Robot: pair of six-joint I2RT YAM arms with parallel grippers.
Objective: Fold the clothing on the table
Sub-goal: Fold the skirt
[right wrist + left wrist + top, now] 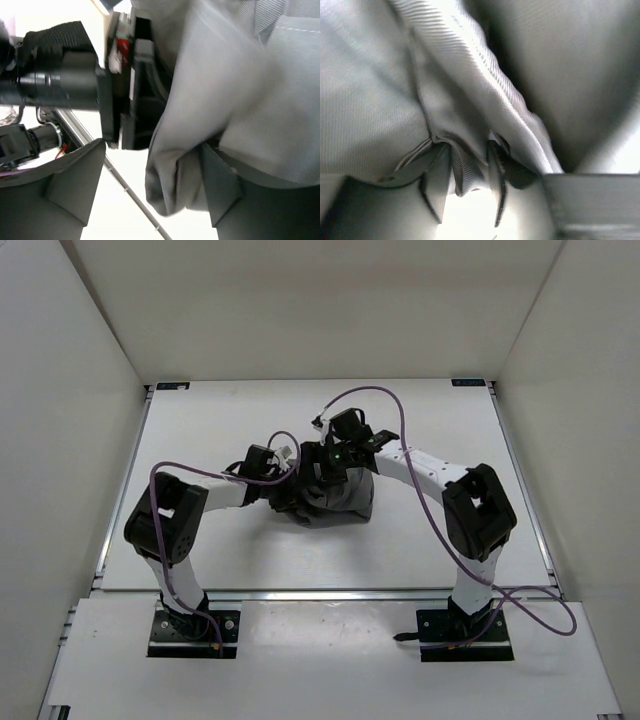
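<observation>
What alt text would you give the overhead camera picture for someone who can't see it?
Two robot arms reach in from the near edge of a white table, the left gripper and right gripper meeting at a bunched heap of grey clothing mid-table. Purple cables loop off both arms; white walls enclose it.

Bright even light, soft shadows, wrist views blurred against the clothing (375, 110), white glare beneath.

One clothing (345, 502) piece, one table (230, 420), two arms (165, 520) (480, 505), two purple cables (385, 392) (185, 469).
</observation>
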